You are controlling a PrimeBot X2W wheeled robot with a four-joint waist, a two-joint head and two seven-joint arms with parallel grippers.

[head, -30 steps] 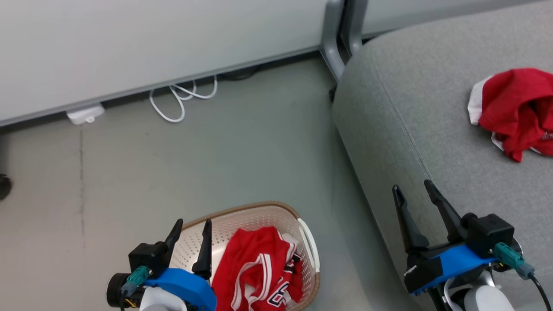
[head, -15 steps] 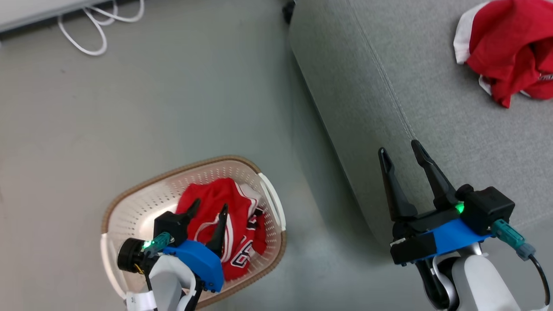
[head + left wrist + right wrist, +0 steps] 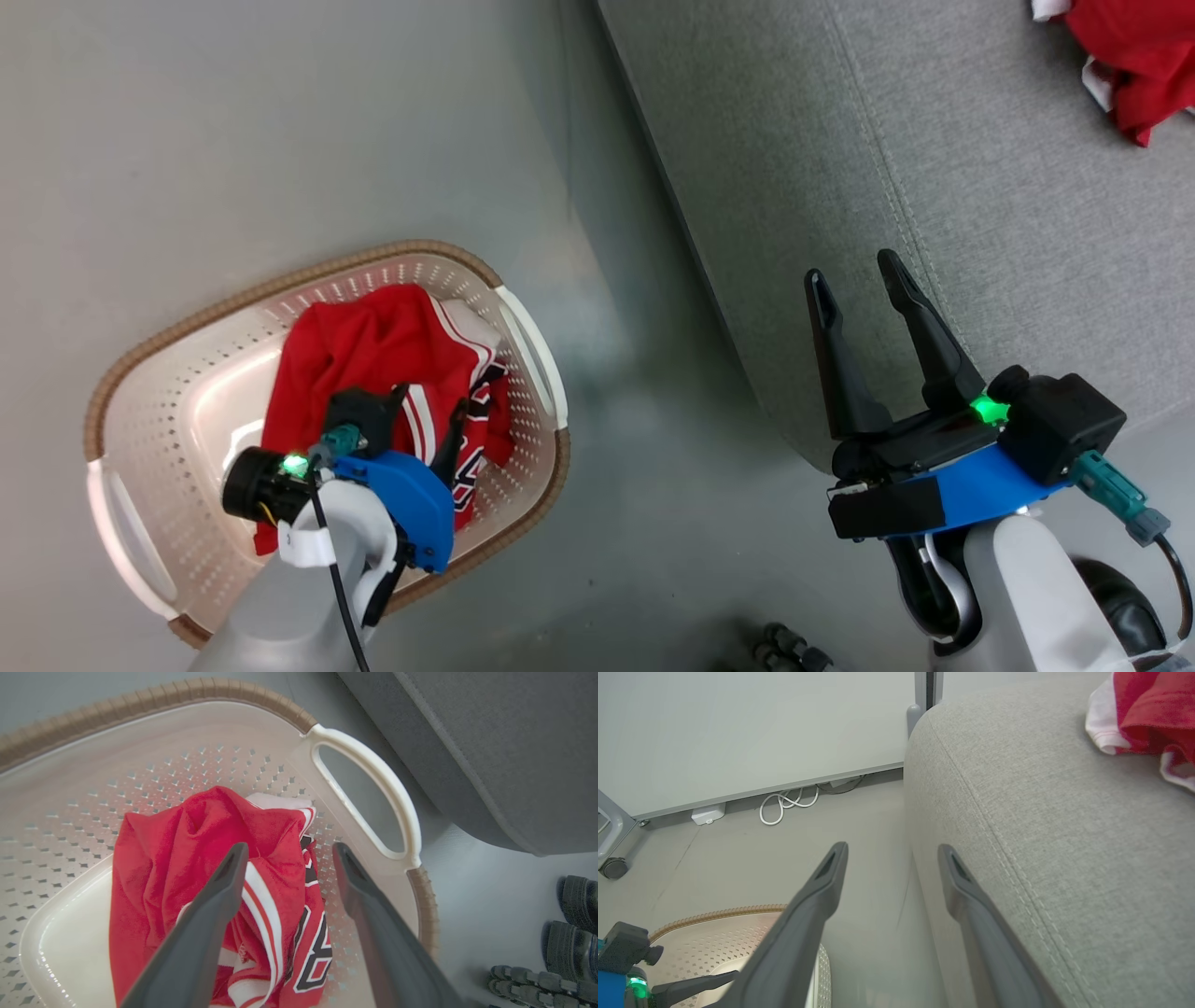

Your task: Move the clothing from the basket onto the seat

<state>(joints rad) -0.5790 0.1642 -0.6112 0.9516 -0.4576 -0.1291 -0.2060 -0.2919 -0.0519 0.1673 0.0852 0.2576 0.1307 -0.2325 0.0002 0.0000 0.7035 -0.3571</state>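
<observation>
The left gripper (image 3: pixel 289 849) is held open, its two fingers spread apart, inside the mouth of the basket (image 3: pixel 280 283) and directly above the jersey (image 3: pixel 159 868). Nothing is clamped between the fingers, and whether the tips touch the cloth cannot be told. The jersey, red with white stripes and dark-edged white numerals, is seen crumpled in the half of the basket nearer the seat (image 3: pixel 980 187), beside one white handle (image 3: pixel 385 781). The basket, cream and perforated with a brown rim, is set on the grey floor (image 3: pixel 233 121), near the seat's front edge but apart from it.

The right gripper (image 3: pixel 851 271) is likewise held open and empty. Its fingers are pointed over the rounded front edge of the seat, close to the stitched seam. A second garment (image 3: pixel 1134 56), red with white trim, is found bunched on the seat's top, well apart from the right gripper.

In the right wrist view a looped white cable (image 3: pixel 784 805) is seen on the floor at the foot of a pale wall panel (image 3: pixel 738 732), well beyond the basket.
</observation>
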